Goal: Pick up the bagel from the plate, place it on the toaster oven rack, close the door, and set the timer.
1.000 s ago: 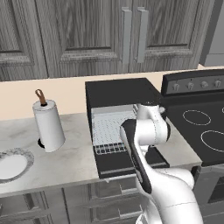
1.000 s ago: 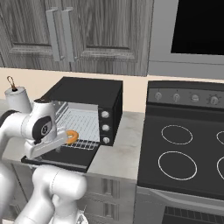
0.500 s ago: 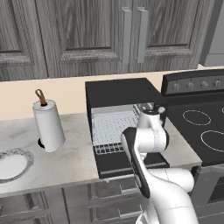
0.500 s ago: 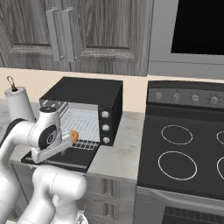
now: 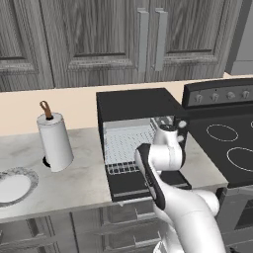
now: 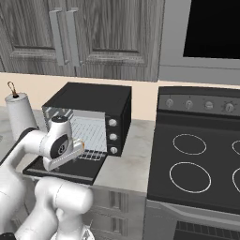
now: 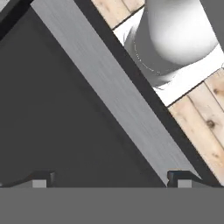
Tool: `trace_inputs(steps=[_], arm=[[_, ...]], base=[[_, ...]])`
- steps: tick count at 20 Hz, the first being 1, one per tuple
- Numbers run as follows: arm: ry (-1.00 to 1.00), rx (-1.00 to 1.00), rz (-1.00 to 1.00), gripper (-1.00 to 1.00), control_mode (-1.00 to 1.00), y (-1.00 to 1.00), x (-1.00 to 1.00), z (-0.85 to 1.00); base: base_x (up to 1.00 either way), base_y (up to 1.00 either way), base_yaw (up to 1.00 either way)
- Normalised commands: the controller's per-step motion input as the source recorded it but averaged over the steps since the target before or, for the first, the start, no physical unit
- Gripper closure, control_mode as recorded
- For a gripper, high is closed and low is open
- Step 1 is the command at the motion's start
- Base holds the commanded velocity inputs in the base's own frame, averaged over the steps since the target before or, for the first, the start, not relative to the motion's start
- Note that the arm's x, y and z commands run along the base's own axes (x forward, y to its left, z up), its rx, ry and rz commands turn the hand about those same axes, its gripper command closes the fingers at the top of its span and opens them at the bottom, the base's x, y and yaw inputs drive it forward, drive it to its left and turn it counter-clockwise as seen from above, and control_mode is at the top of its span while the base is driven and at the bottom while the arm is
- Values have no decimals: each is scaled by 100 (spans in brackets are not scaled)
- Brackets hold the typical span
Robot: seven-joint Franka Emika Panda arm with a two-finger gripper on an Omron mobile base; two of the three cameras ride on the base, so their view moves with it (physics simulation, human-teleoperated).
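Observation:
The black toaster oven (image 6: 93,101) stands with its door (image 6: 61,171) folded down flat. Its silver wire rack (image 5: 129,143) sits half pulled out, and an orange sliver of the bagel (image 6: 82,146) peeks from behind my hand on that rack. In the hand view my gripper (image 7: 111,179) is open with nothing between its fingertips. It looks straight down on the dark door (image 7: 57,109) and its silver bar handle (image 7: 118,100). The white plate (image 5: 27,174) with its speckled rim lies bare at the counter's far left.
A paper towel roll (image 5: 55,143) stands left of the oven. The black stovetop (image 6: 197,159) lies to its right. Three knobs (image 6: 112,136) line the oven's right face. Wooden floor (image 7: 205,127) shows past the door's front edge. Grey cabinets hang above.
My hand has moved forward toward the rack and turned down over the open door. The bagel stays on the rack, and the jaws stay open.

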Motion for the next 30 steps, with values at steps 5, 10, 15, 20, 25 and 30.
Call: trace_inputs(steps=[5, 10, 15, 20, 25, 30], arm=[[0, 0, -9, -100, -100, 0, 51, -11], [0, 0, -9, -100, -100, 0, 56, -7], [-1, 0, -9, -100, -100, 4, 75, 2], [-2, 0, -9, -100, -100, 6, 56, 13], [-8, 0, -7, -100, -100, 0, -37, 30], [-13, 0, -1, -100, -100, 0, -100, 47]], base=[[0, 0, 0], [0, 0, 0], [0, 0, 0], [0, 0, 0], [0, 0, 0], [0, 0, 0]])
